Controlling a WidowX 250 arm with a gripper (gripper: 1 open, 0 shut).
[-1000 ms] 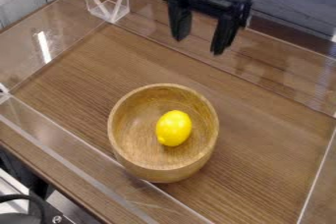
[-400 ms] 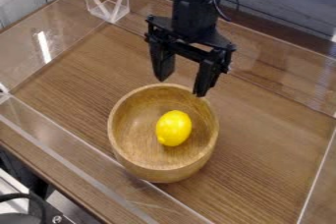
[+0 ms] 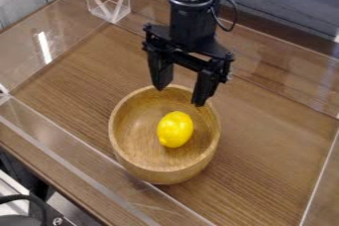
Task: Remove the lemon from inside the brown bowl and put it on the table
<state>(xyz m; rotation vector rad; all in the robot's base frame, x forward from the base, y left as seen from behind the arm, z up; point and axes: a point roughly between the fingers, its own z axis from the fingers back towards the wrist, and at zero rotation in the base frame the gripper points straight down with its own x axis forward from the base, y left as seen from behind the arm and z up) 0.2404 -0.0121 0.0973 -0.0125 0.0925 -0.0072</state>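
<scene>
Camera view, seen from above and to one side. Brown wood-grain bench [image 3: 79, 81] running across the whole field, edged by clear acrylic walls [image 3: 40, 37]. Round light-brown wooden bowl [image 3: 129, 143] resting on the bench, slightly below centre, thick rim and grain plainly visible. Small yellow lemon [image 3: 175, 129] lying inside the bowl, near the middle of its floor, untouched. Black gripper [image 3: 183, 83] hanging from a dark arm at upper centre, pointing straight down over the far rim of the bowl. Jaws spread wide, empty, one fingertip [image 3: 201, 95] over the bowl's far inner edge, the other just beyond the rim. Clear gap between fingertips and lemon. Small clear acrylic stand [image 3: 106, 4] at upper left, well apart from the bowl.
</scene>
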